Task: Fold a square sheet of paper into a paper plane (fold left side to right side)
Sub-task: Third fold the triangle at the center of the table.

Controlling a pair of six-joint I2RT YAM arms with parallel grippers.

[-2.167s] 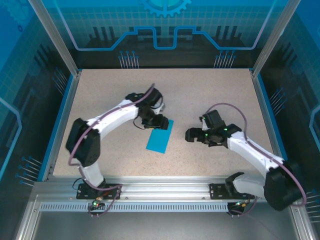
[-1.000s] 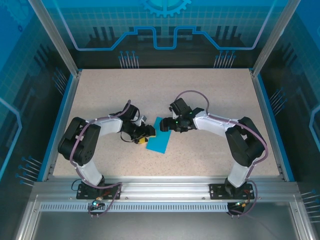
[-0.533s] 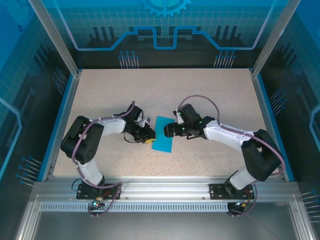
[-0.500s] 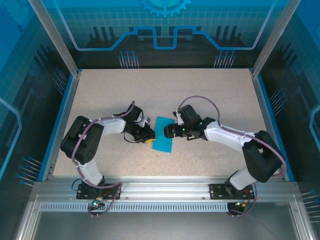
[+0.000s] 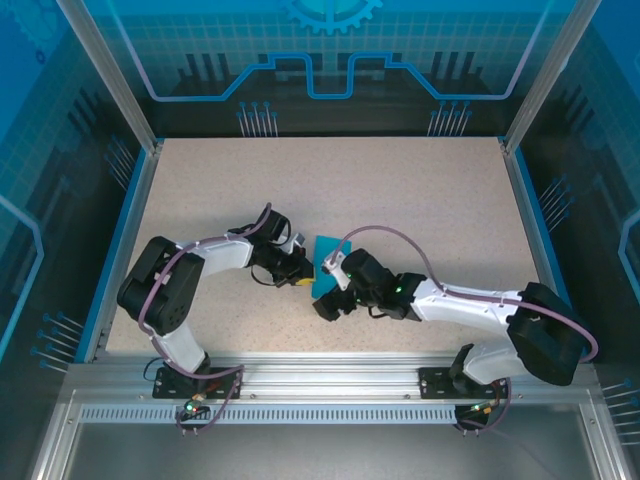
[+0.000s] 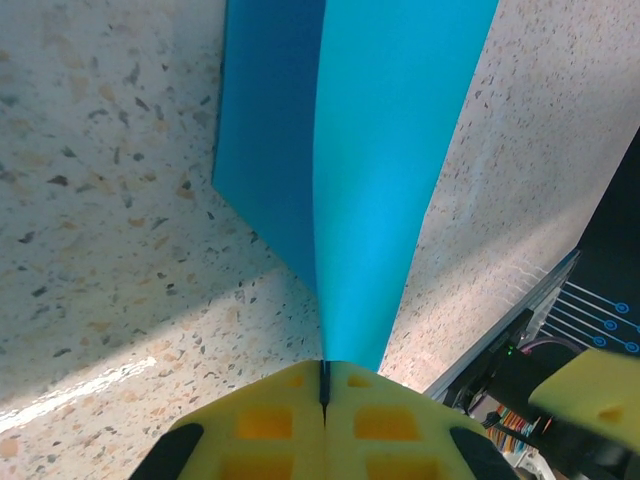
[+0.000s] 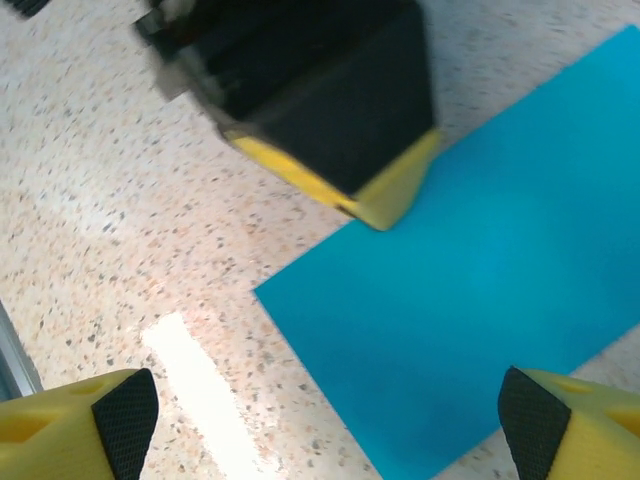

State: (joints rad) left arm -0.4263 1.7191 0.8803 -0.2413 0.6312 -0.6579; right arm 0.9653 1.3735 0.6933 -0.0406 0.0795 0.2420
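While bare speckled table (image 5: 420, 190) is lying open all around both arms, the left gripper (image 6: 324, 385), pads pressed together, is pinching the left edge of the folded sheet of paper (image 6: 385, 150). The sheet's long axis is running across that gripper's reach, back under the right gripper (image 5: 330, 300), which is hanging over its near end with jaws spread wide.

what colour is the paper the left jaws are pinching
The paper is bright cyan-blue, clearest in the left wrist view.
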